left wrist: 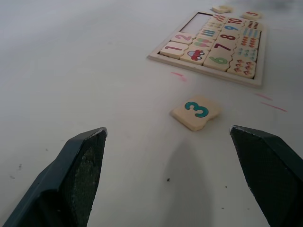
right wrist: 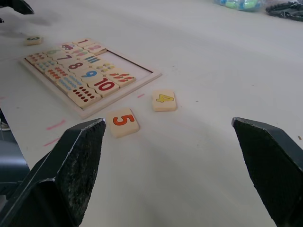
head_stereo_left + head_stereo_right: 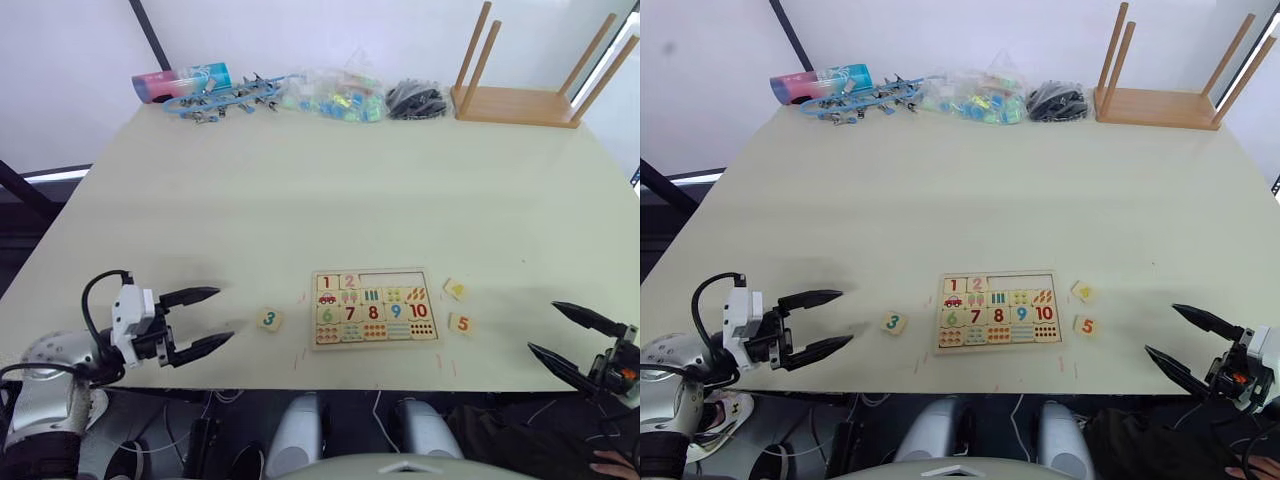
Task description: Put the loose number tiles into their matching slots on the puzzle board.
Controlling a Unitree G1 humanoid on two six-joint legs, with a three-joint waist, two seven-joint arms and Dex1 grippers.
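left gripper (image 3: pixel 208 319) open wide; right gripper (image 3: pixel 567 334) likewise

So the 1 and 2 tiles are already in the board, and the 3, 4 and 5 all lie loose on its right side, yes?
Not quite. Only the 4 tile and 5 tile lie to the right of the puzzle board; the 3 tile lies to its left, as the left eye view shows.

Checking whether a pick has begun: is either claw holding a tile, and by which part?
Nothing is held. The left claw is open near the 3 tile; the right claw is open near the 5 tile.
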